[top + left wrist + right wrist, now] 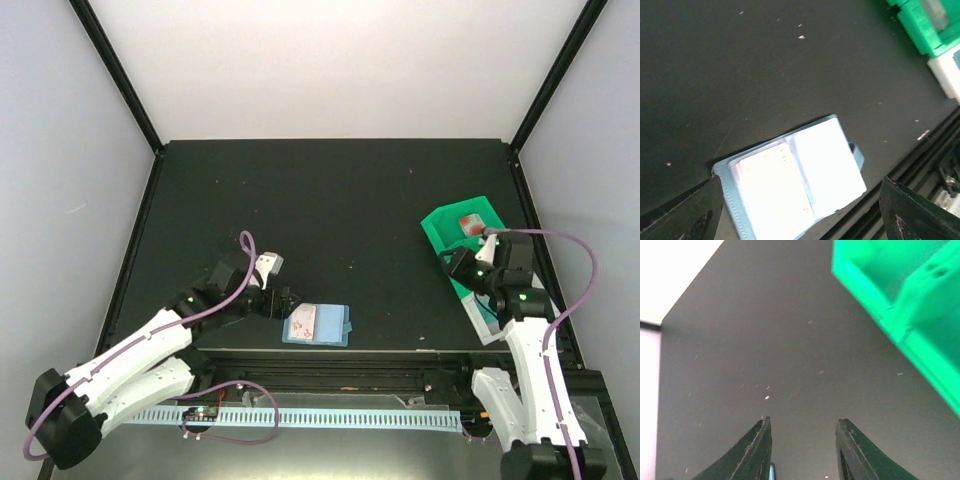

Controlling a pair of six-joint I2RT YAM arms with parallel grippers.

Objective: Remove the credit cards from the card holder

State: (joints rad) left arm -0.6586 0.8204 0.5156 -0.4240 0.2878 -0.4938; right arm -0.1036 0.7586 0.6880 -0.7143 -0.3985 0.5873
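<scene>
The light-blue card holder (316, 325) lies open and flat near the table's front edge. A white card with red marks (303, 321) sits in its left panel. In the left wrist view the card holder (832, 160) glares white, and the card (772, 185) shows faintly in its left pocket. My left gripper (288, 300) (800, 212) stands open just left of and above the holder, with one finger on each side and no contact. Another card with a red patch (471, 222) lies in the green tray (440, 230). My right gripper (459, 262) (802, 447) hovers open and empty beside that tray.
The green tray (920, 335) (920, 30) stands at the right, with a white box (487, 322) (947, 75) against its near side. A metal rail (330, 365) runs along the front edge, just past the holder. Side walls enclose the dark mat.
</scene>
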